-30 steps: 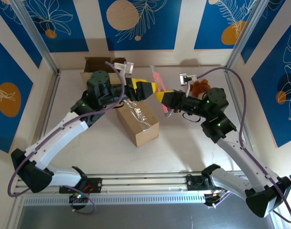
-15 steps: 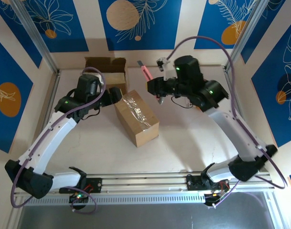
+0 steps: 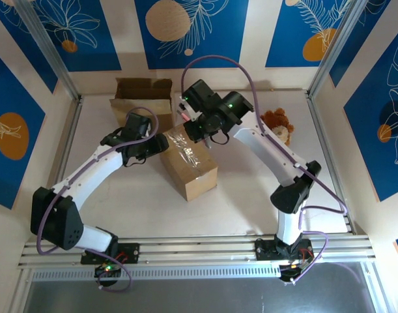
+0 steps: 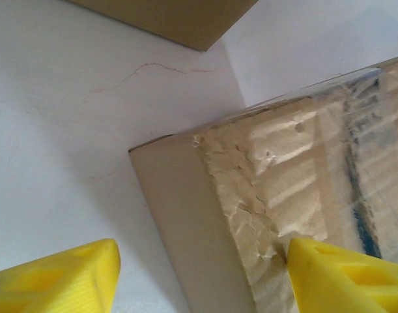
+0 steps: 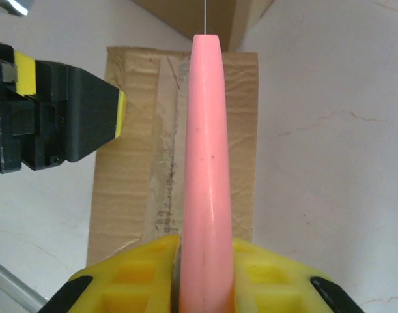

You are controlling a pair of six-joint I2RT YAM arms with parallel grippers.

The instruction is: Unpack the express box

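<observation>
The taped express box [image 3: 189, 163] is lying mid-table, its long axis slanting away from the arms. The right gripper [image 5: 205, 261] is hanging over it, pinching a pink cutter [image 5: 205, 150] lined up along the tape seam [image 5: 165, 169]. The left gripper [image 4: 199, 274], jaws half-wide, is straddling the box's far-left corner.

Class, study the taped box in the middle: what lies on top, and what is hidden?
Clear tape runs along the box top; the right tool holds a pink cutter over it. Its contents are hidden, as it is sealed.
</observation>
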